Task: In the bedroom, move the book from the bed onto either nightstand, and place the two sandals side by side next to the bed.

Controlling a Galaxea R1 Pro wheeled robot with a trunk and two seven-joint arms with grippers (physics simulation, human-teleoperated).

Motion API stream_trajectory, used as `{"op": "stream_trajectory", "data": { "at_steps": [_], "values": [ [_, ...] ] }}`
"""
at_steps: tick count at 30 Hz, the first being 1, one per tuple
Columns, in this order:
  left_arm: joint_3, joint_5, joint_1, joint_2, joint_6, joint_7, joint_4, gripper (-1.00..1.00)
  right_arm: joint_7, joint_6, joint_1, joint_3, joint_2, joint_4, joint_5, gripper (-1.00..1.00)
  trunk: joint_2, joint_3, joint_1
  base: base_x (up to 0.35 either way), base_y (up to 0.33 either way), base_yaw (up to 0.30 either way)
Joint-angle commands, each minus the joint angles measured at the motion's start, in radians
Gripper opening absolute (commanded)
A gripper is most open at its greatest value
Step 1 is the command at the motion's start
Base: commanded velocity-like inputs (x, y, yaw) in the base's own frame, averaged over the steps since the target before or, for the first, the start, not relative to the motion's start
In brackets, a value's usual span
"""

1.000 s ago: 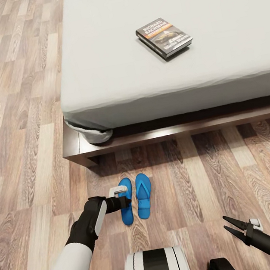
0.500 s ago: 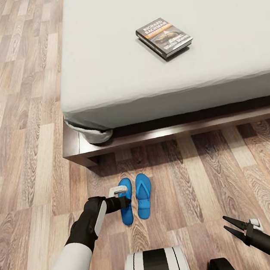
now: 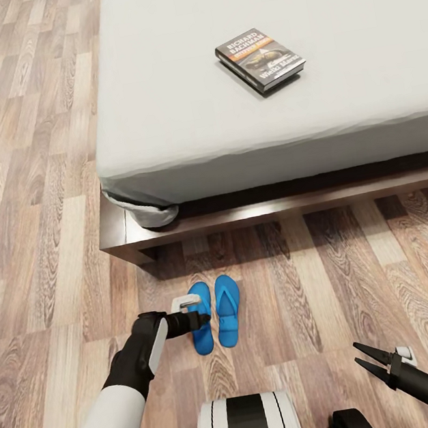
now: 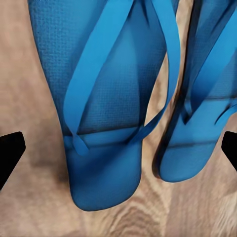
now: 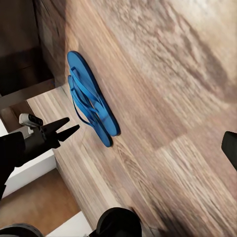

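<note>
The book (image 3: 260, 59) is lying flat on the off-white mattress of the bed (image 3: 180, 129), cover up, turned at a slant to the mattress edge and well back from it; its orange band and white title text are facing the head camera; the two sandals (image 3: 215, 314) are lying on the wooden floor (image 3: 42, 220) in front of the bed's dark brown frame, near its corner, side by side and nearly parallel, with only a thin strip of floor showing between them; both are bright blue with thin straps; in the left wrist view the left sandal (image 4: 101, 123) is sitting flat on the boards with its strap arching up, and the right sandal (image 4: 202, 123) is sitting just beside it; the left claw (image 3: 204, 318) is hovering over the left sandal, its arm reaching in from the robot's left side, and its two black fingertips (image 4: 10, 155) are showing at opposite edges of the left wrist view, so the jaws are standing wide and gripping nothing; the right claw (image 3: 365, 358) is hanging low over bare floor at the robot's right, well apart from the sandals, with its two dark pointed fingers spread in a narrow V and holding nothing; the right wrist view is showing the pair of sandals from farther off, with the left claw poised beside them.
</note>
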Motion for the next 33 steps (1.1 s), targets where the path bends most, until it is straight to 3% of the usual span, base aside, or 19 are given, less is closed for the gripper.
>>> {"op": "stream_trajectory", "data": {
  "at_steps": [1,15,26,33],
  "values": [
    [0.004,0.006,0.0,0.0,0.006,0.002,-0.001,1.0,0.002,0.01,0.0,0.008,-0.001,0.0,-0.01,1.0,0.0,-0.001,0.0,0.0,0.0,0.0],
    [0.054,0.006,0.0,0.004,0.009,-0.001,0.0,1.0,0.002,0.011,0.0,0.008,0.0,0.0,-0.008,1.0,0.0,-0.001,0.0,0.0,0.0,0.0],
    [0.061,0.005,0.0,0.01,0.015,-0.006,0.001,1.0,0.001,0.01,0.0,0.008,0.002,0.0,-0.011,1.0,0.002,0.042,-0.005,0.0,0.0,0.0],
    [0.064,0.008,0.001,0.028,0.016,-0.016,0.012,1.0,0.0,0.01,0.0,0.008,0.003,0.0,-0.012,1.0,0.004,0.069,-0.008,0.0,0.0,0.0]
  ]
}}
